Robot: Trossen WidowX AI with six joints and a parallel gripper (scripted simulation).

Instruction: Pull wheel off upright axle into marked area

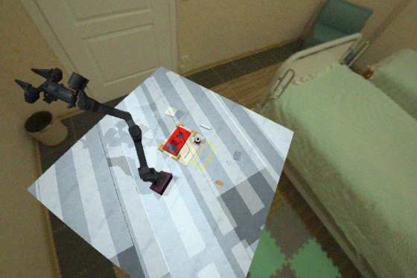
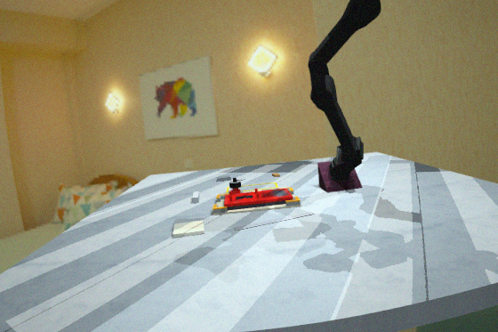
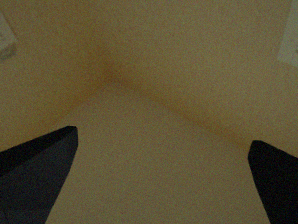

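The dark wheel [image 1: 197, 141] [image 2: 235, 184] sits on the upright axle beside one end of a red block [image 1: 175, 144] [image 2: 258, 198], on a cream board [image 1: 188, 159] with orange corner pieces. The axle is mostly hidden by the wheel. The marked area is a yellow outline [image 1: 209, 159] on the table, just beside the board. My gripper [image 1: 24, 75] [image 3: 165, 143] is open and empty, raised high beyond the table's edge, far from the wheel. In the exterior view its fingertips cannot be made out.
A cream block [image 1: 171, 111] [image 2: 188, 228] and a small white block [image 1: 205, 127] [image 2: 196, 197] lie near the board. A grey piece [image 1: 237, 156] and an orange piece [image 1: 220, 182] [image 2: 276, 174] lie beyond the yellow outline. The arm stands on a purple base [image 1: 164, 185] [image 2: 326, 178].
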